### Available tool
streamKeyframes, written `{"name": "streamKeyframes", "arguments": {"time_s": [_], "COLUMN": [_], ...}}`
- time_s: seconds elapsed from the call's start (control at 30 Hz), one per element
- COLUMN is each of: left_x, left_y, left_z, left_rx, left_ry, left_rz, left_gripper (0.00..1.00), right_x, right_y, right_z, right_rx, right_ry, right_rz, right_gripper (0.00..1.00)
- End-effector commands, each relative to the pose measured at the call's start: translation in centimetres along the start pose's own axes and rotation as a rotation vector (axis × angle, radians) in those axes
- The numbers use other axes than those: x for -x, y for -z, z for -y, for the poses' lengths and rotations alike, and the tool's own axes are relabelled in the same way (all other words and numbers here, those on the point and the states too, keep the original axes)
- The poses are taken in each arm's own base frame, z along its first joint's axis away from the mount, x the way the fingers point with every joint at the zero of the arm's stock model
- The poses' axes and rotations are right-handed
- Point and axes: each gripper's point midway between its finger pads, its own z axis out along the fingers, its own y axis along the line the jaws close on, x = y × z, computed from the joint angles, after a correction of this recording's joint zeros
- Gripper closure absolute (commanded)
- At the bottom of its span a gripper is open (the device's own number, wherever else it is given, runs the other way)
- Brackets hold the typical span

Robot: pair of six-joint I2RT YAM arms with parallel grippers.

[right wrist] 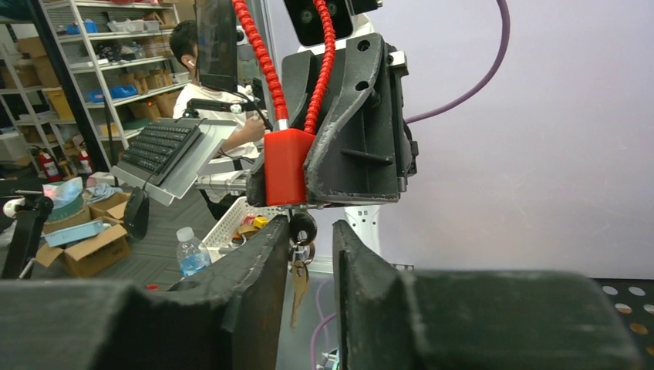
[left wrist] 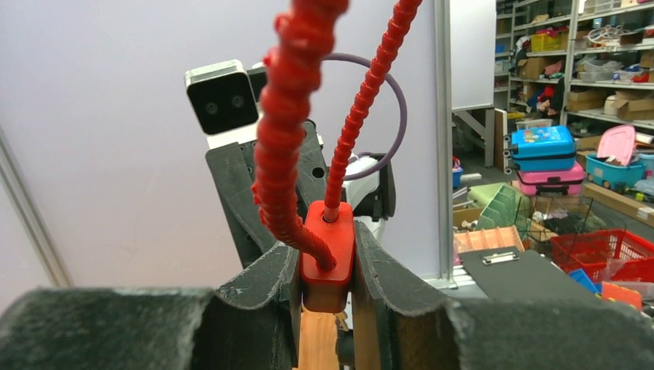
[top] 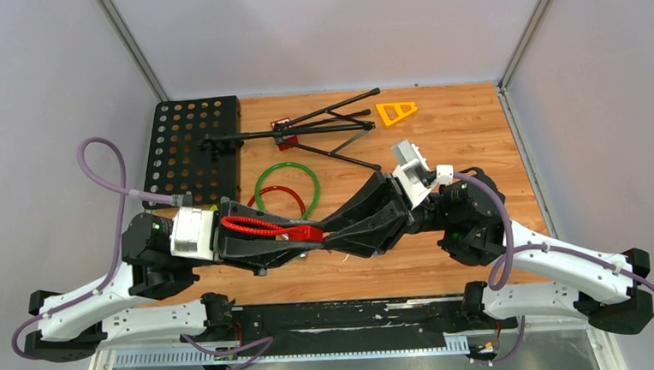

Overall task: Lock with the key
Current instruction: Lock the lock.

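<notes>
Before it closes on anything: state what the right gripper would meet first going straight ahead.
The right gripper would first meet the black key head sticking from the red lock, which the left gripper clamps. It seems about level with the fingertips; depth is unclear.

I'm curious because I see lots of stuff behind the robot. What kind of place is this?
Probably a robot lab or workshop. Shelves full of boxes stand at the back, a person sits by a keyboard, and suitcases are stacked nearby.
</notes>
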Motion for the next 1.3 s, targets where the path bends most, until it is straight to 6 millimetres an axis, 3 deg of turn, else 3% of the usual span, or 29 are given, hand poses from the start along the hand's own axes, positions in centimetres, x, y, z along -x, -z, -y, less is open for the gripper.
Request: {"name": "streamKeyframes", "arguments": {"time_s": [0.0, 0.3, 0.6, 0.67, 0.77, 0.9, 1.1, 1.23, 1.27], "left_x": [3.0, 2.4, 1.4, 1.3, 1.1, 1.0, 0.9, 0.8, 0.7], "left_y": [0.1, 0.1, 0.0, -0.1, -0.2, -0.3, -0.2, -0.2, -0.3], "left_z": [-0.1, -1.0, -1.9, -1.9, -1.9, -1.8, -1.8, -2.2, -2.3], "left_rx": [0.01, 0.054, 0.101, 0.101, 0.096, 0.091, 0.096, 0.111, 0.116], "left_ry": [-0.035, -0.041, -0.038, -0.036, -0.035, -0.034, -0.033, -0.033, -0.033], "left_rz": [0.085, 0.067, 0.045, 0.042, 0.039, 0.037, 0.036, 0.032, 0.028], "left_gripper": [1.0, 1.0, 1.0, 1.0, 1.0, 1.0, 1.0, 1.0, 1.0], "right_x": [1.9, 1.8, 2.8, 2.9, 3.1, 3.3, 3.0, 2.8, 2.7], "right_y": [-0.4, -0.7, -0.3, -0.4, -0.5, -0.5, -0.5, -0.7, -0.8], "right_z": [-0.9, -1.0, -0.4, -0.3, -0.3, -0.5, -0.9, -0.9, -0.7], "right_rx": [0.04, 0.057, 0.007, 0.0, 0.003, 0.013, 0.038, 0.043, 0.033], "right_ry": [0.01, 0.01, 0.057, 0.057, 0.052, 0.054, 0.05, 0.047, 0.048], "right_rz": [0.046, 0.037, 0.105, 0.112, 0.119, 0.126, 0.115, 0.103, 0.1], "right_gripper": [0.76, 0.99, 1.0, 0.93, 0.73, 0.69, 0.82, 1.0, 1.0]}}
